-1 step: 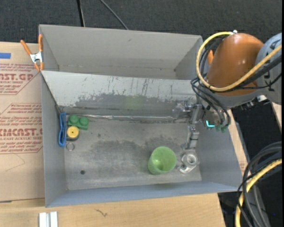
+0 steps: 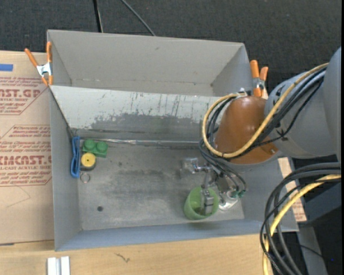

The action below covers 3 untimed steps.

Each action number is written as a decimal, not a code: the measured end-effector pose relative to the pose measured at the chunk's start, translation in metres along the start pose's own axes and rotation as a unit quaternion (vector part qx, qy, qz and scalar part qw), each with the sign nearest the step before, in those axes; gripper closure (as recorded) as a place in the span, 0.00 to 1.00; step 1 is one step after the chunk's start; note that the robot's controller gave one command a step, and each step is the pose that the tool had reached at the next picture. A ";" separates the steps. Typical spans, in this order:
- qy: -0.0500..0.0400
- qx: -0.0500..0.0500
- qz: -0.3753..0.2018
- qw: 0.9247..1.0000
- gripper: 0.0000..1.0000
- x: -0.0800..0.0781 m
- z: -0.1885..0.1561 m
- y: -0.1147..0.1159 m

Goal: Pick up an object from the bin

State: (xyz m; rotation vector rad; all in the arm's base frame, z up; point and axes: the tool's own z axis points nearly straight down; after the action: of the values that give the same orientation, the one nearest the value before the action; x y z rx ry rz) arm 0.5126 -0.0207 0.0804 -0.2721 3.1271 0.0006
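The gripper (image 2: 208, 199) stood low over the bin (image 2: 143, 56) floor, at the lower right of the camera view. It was directly upon a green rounded piece (image 2: 192, 206), possibly a small cup or bowl. That piece lay on the floor close to the near wall and towards the right-hand end. Whether the gripper was spread, pressed together or pinching the green piece could not be determined, because the wrist's orange cover (image 2: 243, 125) and cables (image 2: 209, 128) crowded the spot. No hold on the piece is therefore recorded.

Judgement on the step in hand: this appeared to be the grasp on the green piece.
- A rounded body may roll or squirt aside, so the closing should be centred on it, or on its rim if it is hollow.
- The lift should go straight up, as the near wall stood close by and a sideways pull might drag the piece against it.
- No other thing lay near enough to interfere.

The remaining contents lay well apart at the left end of the floor. They were a blue looped item (image 2: 75, 156) against the left wall, two small green round pieces (image 2: 95, 148) and a yellow disc (image 2: 88, 161) just beside it.

Markings: no brand, label or writing could be read on any thing in the bin or on the gripper.
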 end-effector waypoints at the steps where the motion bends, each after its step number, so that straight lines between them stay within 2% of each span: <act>1: 0.002 0.000 -0.045 0.999 0.00 0.029 -0.020 0.018; 2: 0.001 -0.001 -0.155 0.988 0.00 0.024 -0.019 0.056; 3: -0.001 -0.001 -0.398 0.917 0.00 0.020 0.011 0.067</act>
State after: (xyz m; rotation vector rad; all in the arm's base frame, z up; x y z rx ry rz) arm 0.4819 0.0415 0.0697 -1.4944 2.7592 0.0007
